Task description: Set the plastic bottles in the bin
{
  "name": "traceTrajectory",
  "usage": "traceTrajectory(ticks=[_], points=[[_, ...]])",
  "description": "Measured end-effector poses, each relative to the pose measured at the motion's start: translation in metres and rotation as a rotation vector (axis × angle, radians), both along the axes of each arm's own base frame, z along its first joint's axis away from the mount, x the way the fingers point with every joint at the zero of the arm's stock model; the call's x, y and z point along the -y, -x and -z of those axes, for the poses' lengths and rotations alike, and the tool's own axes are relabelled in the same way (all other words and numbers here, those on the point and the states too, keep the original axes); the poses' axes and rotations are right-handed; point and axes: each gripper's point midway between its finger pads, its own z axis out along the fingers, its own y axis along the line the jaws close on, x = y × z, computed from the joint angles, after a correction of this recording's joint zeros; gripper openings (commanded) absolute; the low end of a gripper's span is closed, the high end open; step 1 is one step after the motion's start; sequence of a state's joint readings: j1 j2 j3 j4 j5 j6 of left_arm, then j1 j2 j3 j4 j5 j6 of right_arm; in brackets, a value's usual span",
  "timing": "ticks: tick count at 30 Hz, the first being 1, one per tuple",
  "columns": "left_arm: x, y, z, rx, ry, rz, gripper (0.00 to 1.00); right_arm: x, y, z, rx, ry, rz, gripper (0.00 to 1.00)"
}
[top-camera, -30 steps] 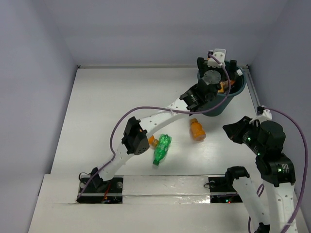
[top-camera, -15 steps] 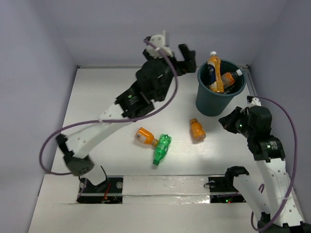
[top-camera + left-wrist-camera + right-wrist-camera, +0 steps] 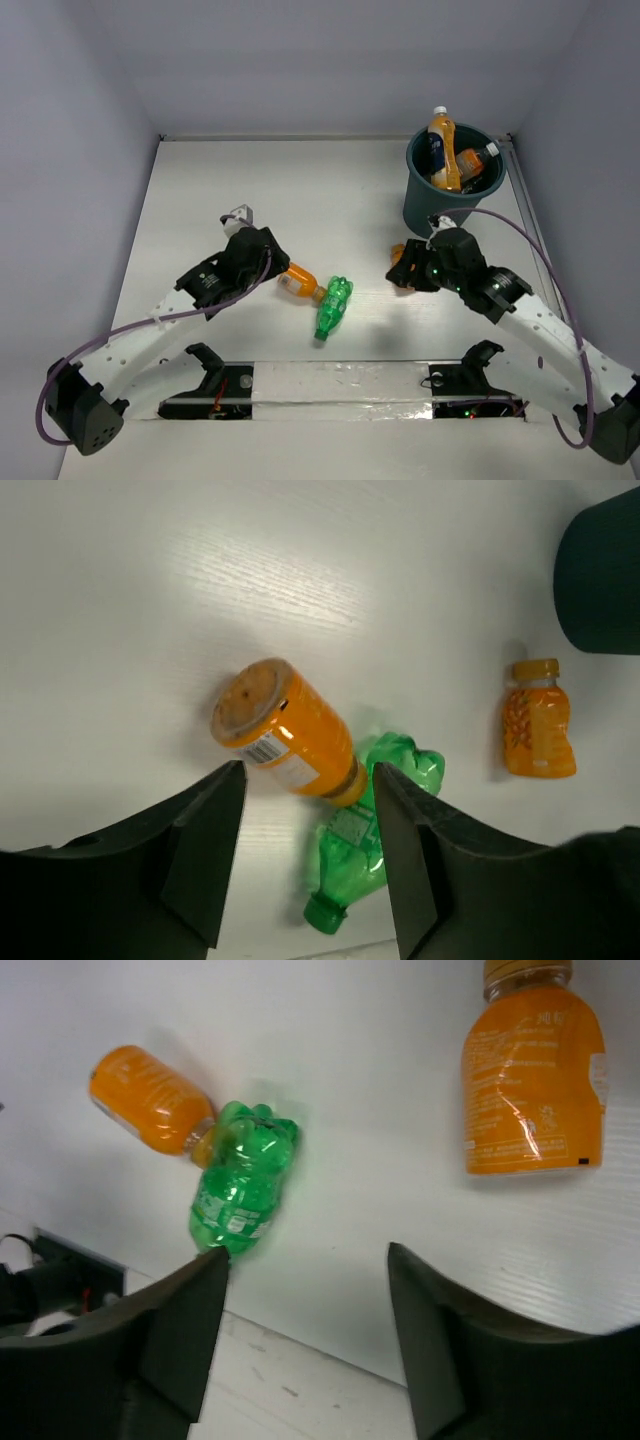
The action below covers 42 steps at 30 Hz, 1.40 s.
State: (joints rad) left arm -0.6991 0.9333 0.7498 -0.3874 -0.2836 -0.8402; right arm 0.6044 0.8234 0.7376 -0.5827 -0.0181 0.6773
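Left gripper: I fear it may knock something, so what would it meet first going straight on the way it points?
Probably the orange bottle lying on its side, centred just ahead of the left gripper's open fingers in the wrist view; the green bottle lies against it beyond. Depth is unclear.

We see a white table with a fine, wood-like grain and a soft sheen. The green bottle is crinkled, translucent, glossy plastic. The orange bottle touching it looks smooth and shiny under a printed label, while the stubby orange bottle wears a wrinkled, glossy film sleeve. The bin is smooth dark teal plastic with a dull sheen. The 2 arms have smooth white plastic shells. The left gripper and right gripper are matt black plastic.
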Motion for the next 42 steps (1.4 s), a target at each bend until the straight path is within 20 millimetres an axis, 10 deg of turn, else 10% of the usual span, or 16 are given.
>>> traceTrajectory(ticks=[5,14,32,42], points=[[-0.002,0.019,0.007,-0.060,0.101,-0.008,0.97,-0.037,0.004,0.014,-0.046,0.037,-0.043,1.00],[0.000,0.049,0.045,-0.197,0.200,-0.020,0.99,-0.140,0.008,0.046,-0.156,0.027,-0.119,1.00],[0.011,0.045,0.070,-0.263,0.265,-0.044,0.99,-0.144,-0.013,0.120,-0.254,0.178,0.024,0.97],[0.011,0.028,0.078,-0.246,0.248,-0.061,0.99,-0.142,-0.026,0.117,-0.207,0.206,0.066,0.56]])
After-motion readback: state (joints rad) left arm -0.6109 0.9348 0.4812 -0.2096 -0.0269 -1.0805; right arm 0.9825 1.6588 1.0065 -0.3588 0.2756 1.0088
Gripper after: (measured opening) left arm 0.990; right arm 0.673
